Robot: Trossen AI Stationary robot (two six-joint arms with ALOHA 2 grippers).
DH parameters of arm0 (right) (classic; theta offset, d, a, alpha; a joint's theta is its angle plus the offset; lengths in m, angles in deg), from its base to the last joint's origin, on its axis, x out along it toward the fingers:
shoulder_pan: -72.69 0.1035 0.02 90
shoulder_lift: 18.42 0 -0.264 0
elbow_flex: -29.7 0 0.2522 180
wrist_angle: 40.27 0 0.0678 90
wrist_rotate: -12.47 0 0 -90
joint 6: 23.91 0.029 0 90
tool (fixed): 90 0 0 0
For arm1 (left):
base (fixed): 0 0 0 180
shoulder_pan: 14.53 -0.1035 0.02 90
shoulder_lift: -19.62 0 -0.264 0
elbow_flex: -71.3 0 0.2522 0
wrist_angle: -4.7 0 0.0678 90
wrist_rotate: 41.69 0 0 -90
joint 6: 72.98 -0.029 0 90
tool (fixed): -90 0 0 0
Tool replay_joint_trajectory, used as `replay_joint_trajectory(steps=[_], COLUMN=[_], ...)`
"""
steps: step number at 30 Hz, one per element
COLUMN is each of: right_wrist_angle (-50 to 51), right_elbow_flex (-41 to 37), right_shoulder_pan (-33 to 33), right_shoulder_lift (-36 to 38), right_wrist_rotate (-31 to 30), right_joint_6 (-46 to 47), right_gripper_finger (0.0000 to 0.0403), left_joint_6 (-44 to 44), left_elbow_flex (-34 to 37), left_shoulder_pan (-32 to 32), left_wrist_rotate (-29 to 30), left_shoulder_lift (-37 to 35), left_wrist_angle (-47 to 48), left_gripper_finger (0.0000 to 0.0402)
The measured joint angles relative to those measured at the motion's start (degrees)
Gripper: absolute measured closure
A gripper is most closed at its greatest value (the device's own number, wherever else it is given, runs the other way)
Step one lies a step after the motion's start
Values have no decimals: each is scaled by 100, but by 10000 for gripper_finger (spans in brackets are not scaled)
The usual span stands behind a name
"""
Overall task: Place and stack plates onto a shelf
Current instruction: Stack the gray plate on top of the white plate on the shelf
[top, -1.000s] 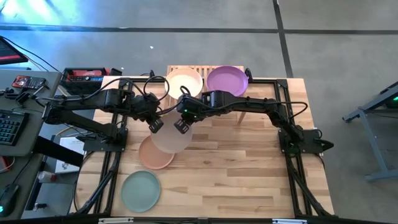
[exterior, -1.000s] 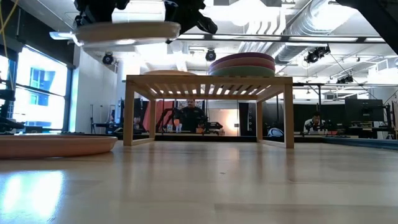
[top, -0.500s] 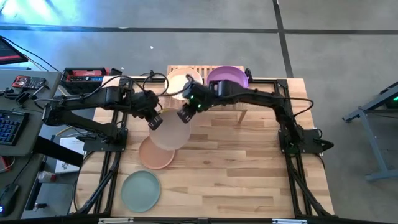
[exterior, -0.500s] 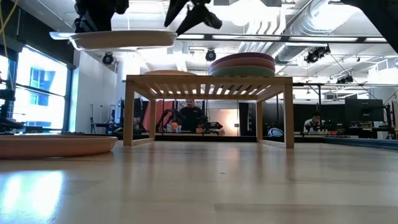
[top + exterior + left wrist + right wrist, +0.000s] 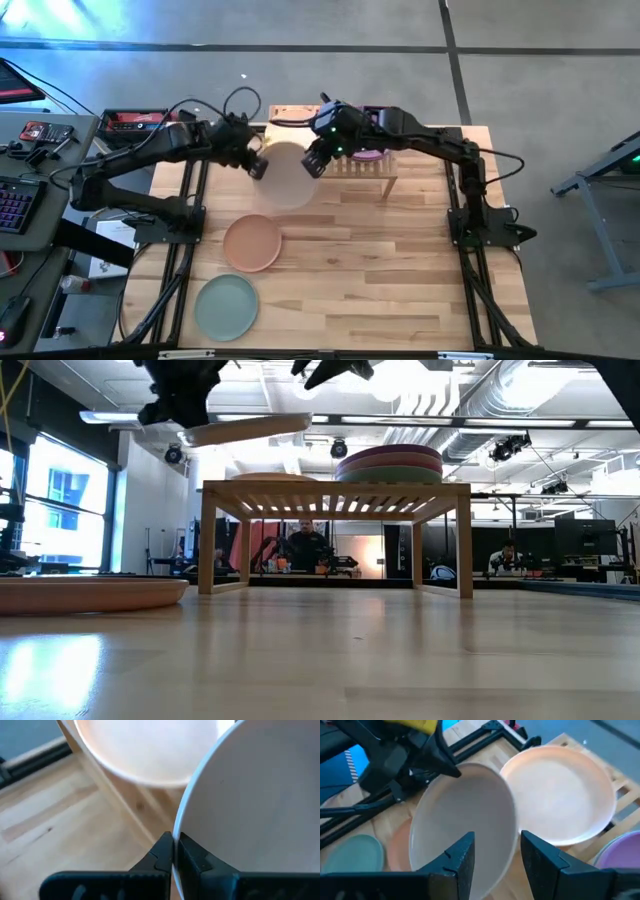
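Note:
My left gripper (image 5: 260,167) is shut on a pale beige plate (image 5: 288,176), which hangs in the air just near of the shelf (image 5: 335,488). My right gripper (image 5: 316,161) is open above the plate's right rim, touching nothing. On the shelf's left half lies a cream plate (image 5: 560,800), flat on the slats. On its right half a stack topped by a purple plate (image 5: 388,463) is partly hidden by my right arm. A peach plate (image 5: 251,243) and a sage green plate (image 5: 226,306) lie on the tabletop. My left gripper pinches the beige plate's rim (image 5: 181,820) on its left side between its two fingers, one on the upper face and one on the underside. The fingers come slanting down from the table's left. The plate is lifted clear, higher than the shelf top, and tilted (image 5: 250,428).
The shelf stands at the table's far edge. Black frame rails run along both sides of the tabletop (image 5: 400,280). Keyboards and boxes sit on a side desk (image 5: 40,150) to the left. People sit in the room beyond (image 5: 305,545).
My right gripper has opened, let go of the beige plate's right rim, and risen toward the far edge. My left gripper has carried the plate toward the far edge, up to the shelf's left half. The plate was level and is now tilted.

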Motion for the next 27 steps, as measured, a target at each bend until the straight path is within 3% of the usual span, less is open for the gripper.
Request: replay_joint_trajectory(steps=[16, 27], right_wrist_angle=[381, 802], right_elbow_flex=[0, -2], right_shoulder_pan=[-636, -1169], right_shoulder_lift=[60, 60], right_wrist_rotate=[6, 8], right_joint_6=[-1233, -1847], right_gripper_finger=[265, 265], left_joint_6=[-181, -78], left_elbow_flex=[0, -424], left_shoulder_pan=[-1696, -2501], left_wrist_rotate=[-43, -313], left_shoulder_lift=[0, 210], left_wrist_angle=[-1957, -2265], left_gripper_finger=[396, 395])
